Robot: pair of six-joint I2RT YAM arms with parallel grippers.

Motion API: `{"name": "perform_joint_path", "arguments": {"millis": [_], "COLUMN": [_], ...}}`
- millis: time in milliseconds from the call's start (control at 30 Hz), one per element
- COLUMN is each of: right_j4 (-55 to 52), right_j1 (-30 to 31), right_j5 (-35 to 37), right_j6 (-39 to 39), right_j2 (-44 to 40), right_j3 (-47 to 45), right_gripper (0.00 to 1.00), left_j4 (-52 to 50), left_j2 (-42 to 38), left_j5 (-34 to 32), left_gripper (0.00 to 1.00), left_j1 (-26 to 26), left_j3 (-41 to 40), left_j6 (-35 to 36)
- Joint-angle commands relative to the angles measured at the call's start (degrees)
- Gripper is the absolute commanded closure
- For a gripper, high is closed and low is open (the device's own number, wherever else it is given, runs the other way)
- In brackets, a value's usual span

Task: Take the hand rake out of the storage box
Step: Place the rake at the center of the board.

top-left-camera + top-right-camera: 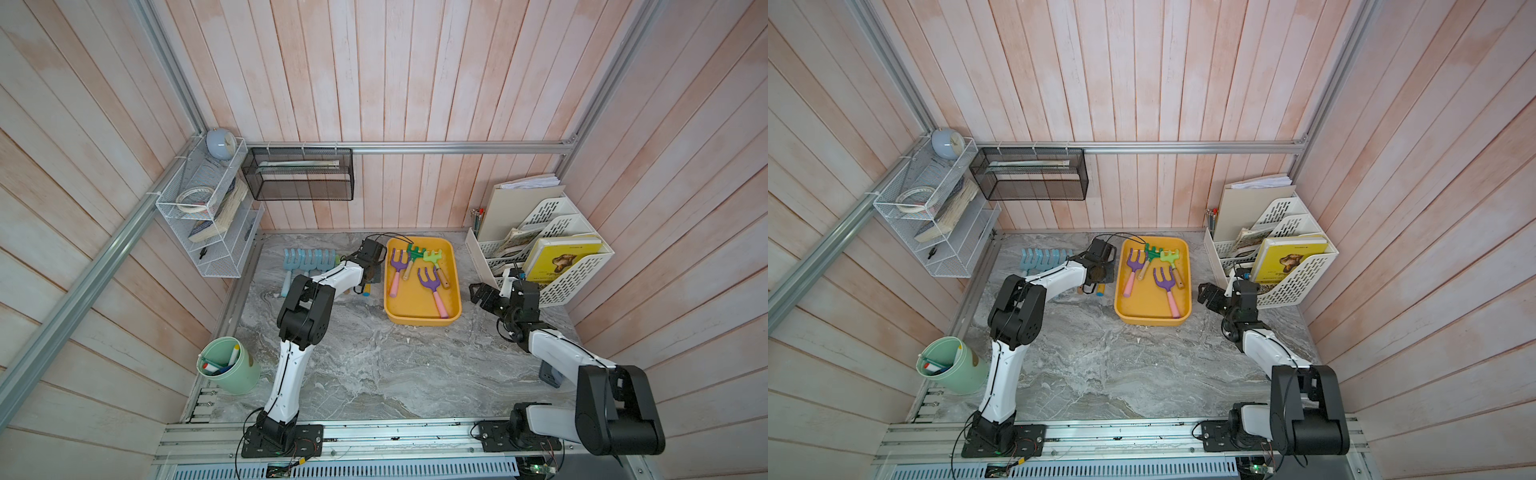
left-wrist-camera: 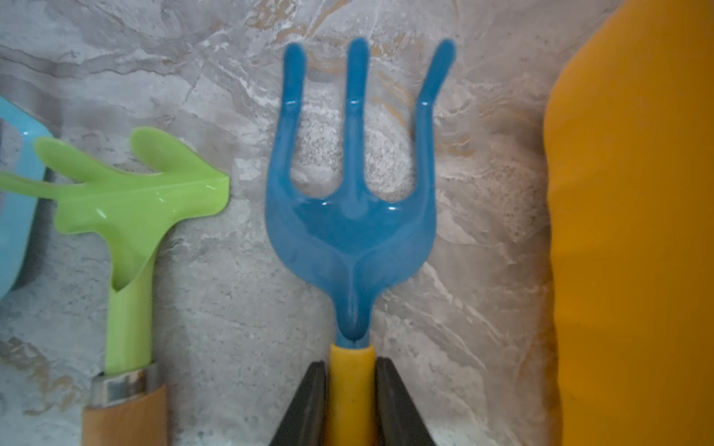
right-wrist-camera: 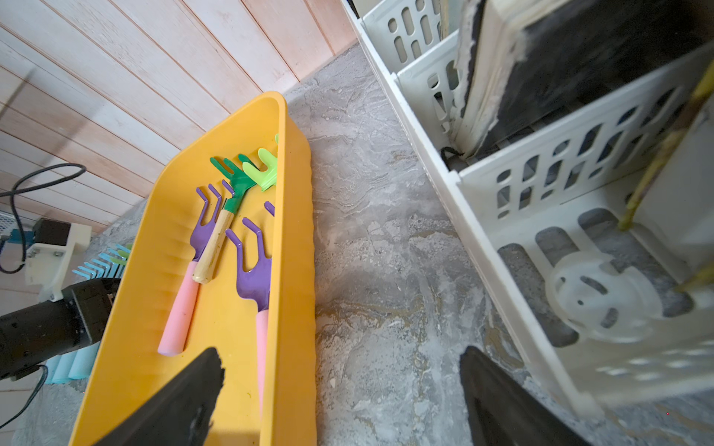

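The left gripper (image 2: 351, 363) pinches the matte yellow handle of a glossy blue plastic three-pronged hand rake (image 2: 351, 231), which is outside the shallow yellow plastic storage box (image 2: 633, 231), just beside its smooth outer wall, over the grey veined marble-look tabletop (image 2: 216, 309). The right gripper (image 3: 340, 350) hangs with its black jaws spread wide between the box and a white perforated file rack (image 3: 541, 185). Inside the box lie two purple pink-handled rakes (image 3: 255, 278) and two green wooden-handled rakes (image 3: 239, 181)
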Motion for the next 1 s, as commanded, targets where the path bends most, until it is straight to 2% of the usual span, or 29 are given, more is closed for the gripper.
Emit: {"name": "perform_joint_path", "arguments": {"millis": [0, 433, 500, 567, 600, 800, 967], "right_j4": [1.04, 1.00, 0.79, 0.62, 0.48, 0.21, 0.20], "right_j1": [-0.24, -0.20, -0.24, -0.25, -0.29, -0.22, -0.24], "right_j5": [0.04, -0.40, -0.32, -0.15, -0.10, 0.02, 0.12], "right_j6": [0.25, 0.35, 0.35, 0.35, 0.35, 0.35, 0.43], "right_j2": [0.78, 0.97, 1.04, 1.04, 1.04, 1.39, 1.31], "right_j3": [-0.43, -0.32, -0.13, -0.11, -0.11, 0.08, 0.15], "right_gripper": [0.02, 0.02, 0.02, 0.02, 0.02, 0.02, 0.02], "left_j4": [1.38, 2.01, 1.85, 1.58, 1.60, 0.71, 0.49], "left_j2": [0.85, 0.92, 1.18, 1.30, 1.21, -1.12, -6.26], "left_j5": [-0.45, 0.13, 0.56, 0.58, 0.68, 1.17, 0.20], "left_gripper": [0.78, 0.77, 0.73, 0.62, 0.60, 0.57, 0.55], "left_j1": [0.38, 1.35, 1.35, 1.35, 1.34, 1.26, 0.58], "left_j3": [0.10, -0.52, -0.12, 0.27, 0.27, 0.93, 0.64], "left_j6": [-2.11, -2.84, -2.45, -2.22, -2.08, -1.71, -0.70]}}
